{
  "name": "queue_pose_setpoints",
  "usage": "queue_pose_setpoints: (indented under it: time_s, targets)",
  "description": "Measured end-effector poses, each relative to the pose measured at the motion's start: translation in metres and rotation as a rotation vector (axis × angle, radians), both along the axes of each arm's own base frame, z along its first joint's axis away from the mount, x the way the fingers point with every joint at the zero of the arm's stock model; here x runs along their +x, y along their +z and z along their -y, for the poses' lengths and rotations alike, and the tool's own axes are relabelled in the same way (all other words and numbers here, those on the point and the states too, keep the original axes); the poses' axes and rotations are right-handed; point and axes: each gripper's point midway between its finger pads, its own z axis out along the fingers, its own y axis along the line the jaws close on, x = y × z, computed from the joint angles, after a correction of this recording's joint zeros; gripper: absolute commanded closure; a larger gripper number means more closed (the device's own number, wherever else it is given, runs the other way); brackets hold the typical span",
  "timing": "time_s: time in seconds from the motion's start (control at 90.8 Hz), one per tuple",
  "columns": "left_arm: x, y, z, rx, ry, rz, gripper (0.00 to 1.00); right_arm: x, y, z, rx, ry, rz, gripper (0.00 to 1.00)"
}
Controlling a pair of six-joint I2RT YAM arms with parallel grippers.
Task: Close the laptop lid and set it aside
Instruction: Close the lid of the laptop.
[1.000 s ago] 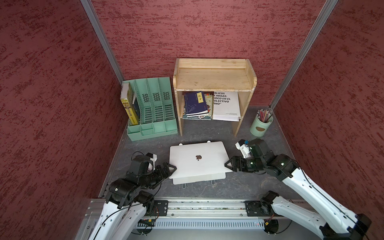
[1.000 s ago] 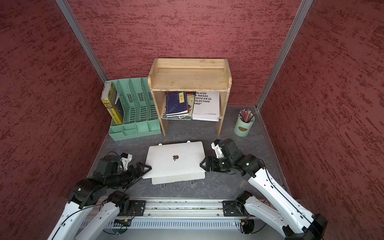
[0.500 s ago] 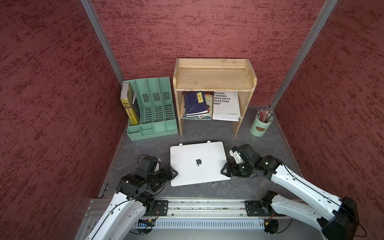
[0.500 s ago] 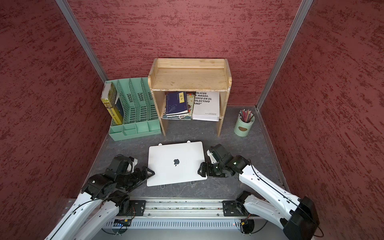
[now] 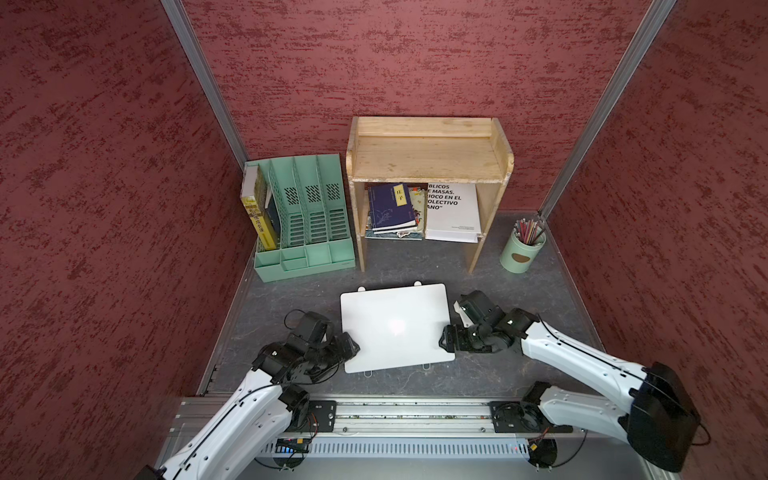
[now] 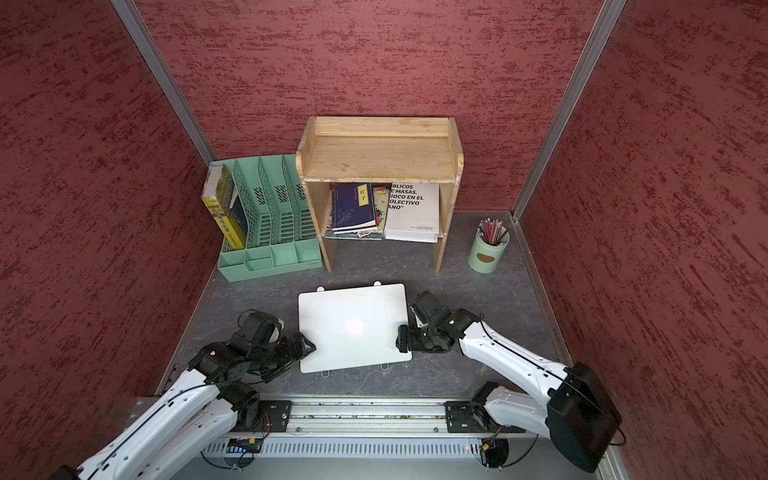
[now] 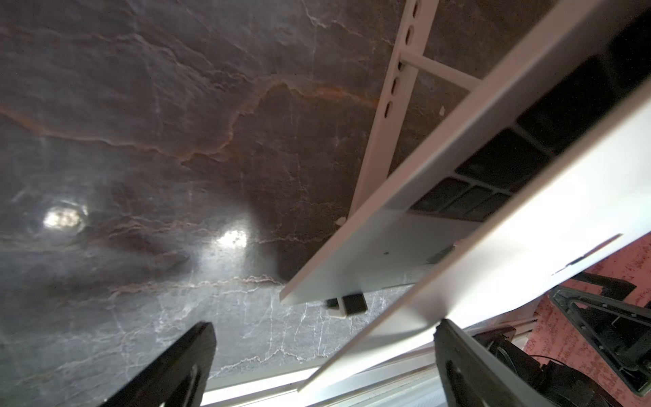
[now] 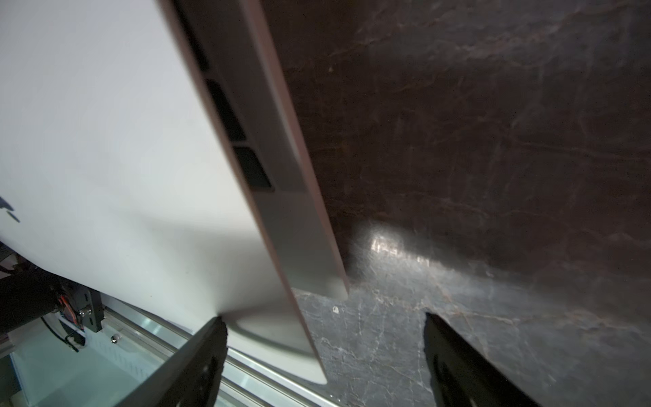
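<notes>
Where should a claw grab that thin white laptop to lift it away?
By its thin side edges, a claw coming in level from each side. The laptop is too broad to pinch from above, and the stand holds it off the table, leaving room beneath. The lid looks slightly ajar, so probably pinch lid and base together.

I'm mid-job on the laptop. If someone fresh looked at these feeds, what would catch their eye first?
The bright white laptop lid at the middle of the dark table, with the left gripper and right gripper open at its two side edges. In the left wrist view the lid is not quite shut: black keys show in the gap. Behind it stand a wooden shelf and a green file rack.
</notes>
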Motion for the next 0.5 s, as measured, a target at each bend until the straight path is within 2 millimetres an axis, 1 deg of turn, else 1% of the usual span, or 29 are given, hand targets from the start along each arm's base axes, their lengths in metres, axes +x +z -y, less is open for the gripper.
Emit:
queue_pose_setpoints:
  time_s: [0.176,0.286,0.496]
  targets:
    - [0.004,-0.010,-0.004,0.044,0.017,0.001,0.00,0.007,-0.009,0.000,-0.037,-0.009,0.013,0.18]
    - [0.007,-0.016,-0.006,0.065,0.027,0.004,0.00,0.012,-0.013,0.000,-0.049,-0.013,0.022,0.19]
    - [0.010,-0.017,-0.003,0.074,0.011,0.024,0.02,0.015,-0.017,-0.004,-0.046,-0.005,0.031,0.24]
